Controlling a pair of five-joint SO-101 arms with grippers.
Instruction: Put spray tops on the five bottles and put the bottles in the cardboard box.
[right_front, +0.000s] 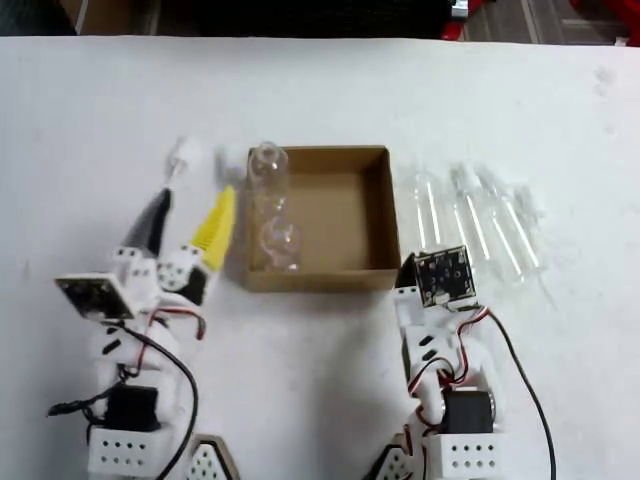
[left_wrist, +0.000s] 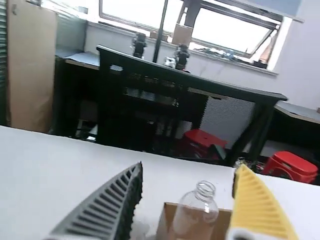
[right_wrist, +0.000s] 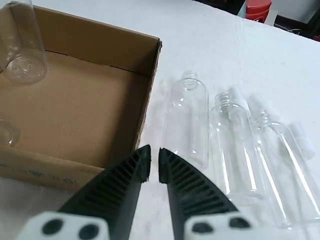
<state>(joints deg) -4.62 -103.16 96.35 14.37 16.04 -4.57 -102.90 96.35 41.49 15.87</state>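
Cardboard box (right_front: 340, 215) is seen mid-frame on the tabletop (right_front: 100, 110), with two clear bottles (right_front: 270, 185) standing inside along its left wall. Three more bottles (right_front: 472, 225) are laid right of it. The left pincer (right_front: 200, 195) is held apart left of the box; the right pincer (right_wrist: 154, 162) is drawn almost together on nothing.

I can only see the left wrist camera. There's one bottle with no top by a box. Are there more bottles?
Observer: Yes, three bottles lie on the table, right of the box.
Operator: Is anything else in the box?
Observer: A second bottle stands in it, nearer the arms.
Operator: Where are the spray tops?
Observer: Two small white pieces, likely spray tops, sit on the table just beyond the open left end effector.
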